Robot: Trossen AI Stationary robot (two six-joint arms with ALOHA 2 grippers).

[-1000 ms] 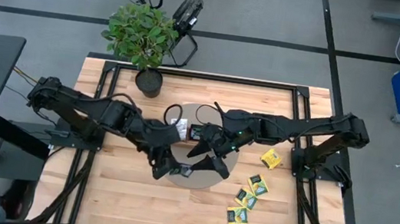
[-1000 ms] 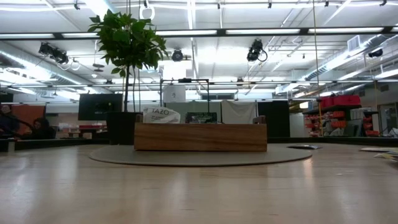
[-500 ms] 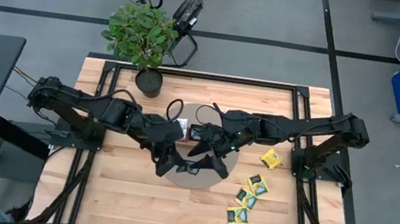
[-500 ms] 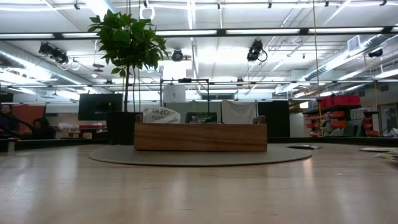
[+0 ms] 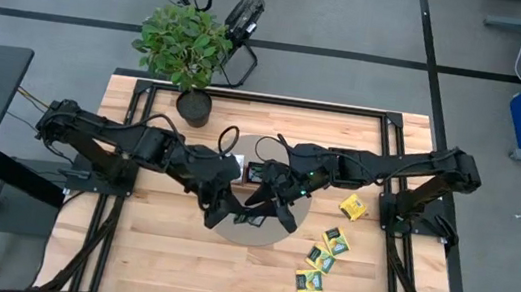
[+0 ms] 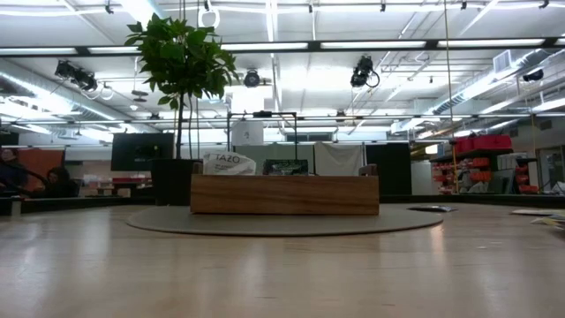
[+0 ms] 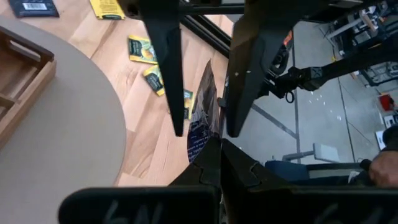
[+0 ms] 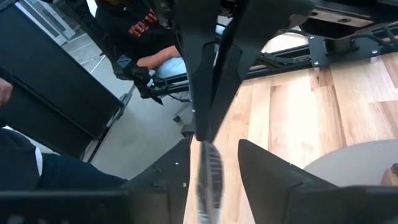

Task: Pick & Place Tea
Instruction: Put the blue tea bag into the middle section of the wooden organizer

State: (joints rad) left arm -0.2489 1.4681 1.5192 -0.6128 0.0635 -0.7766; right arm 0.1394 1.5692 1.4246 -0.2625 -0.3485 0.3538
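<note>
A dark blue tea packet [image 7: 202, 121] hangs in the air over the round grey mat [image 5: 279, 237], with my left gripper [image 7: 214, 148] shut on it. My right gripper [image 7: 205, 129] faces it from the table's right. Its two fingers are open and stand on either side of the packet [image 8: 208, 174] with a gap to it. The wooden tray [image 6: 284, 194] rests on the mat, and a white packet [image 6: 228, 162] sticks up out of its left end. Several yellow-green packets [image 5: 327, 251] lie flat on the table to the right of the mat. My left gripper pinches the packet between its two fingers at the end nearest them [image 7: 199, 148]. The fingers come from the table's left, slanting a little downward. The packet sticks out past the fingertips, seen edge-on, and is lifted clear of the mat.
A potted plant [image 5: 187, 51] stands at the table's far edge, left of the middle. One more yellow packet [image 5: 352, 208] lies apart near the right arm's base. Bare wood stretches along the near edge [image 5: 174, 266].
My right gripper's fingers have come closer together around the packet while the hand has stayed where it was. The packet has stayed in my left gripper, clear of the mat.
</note>
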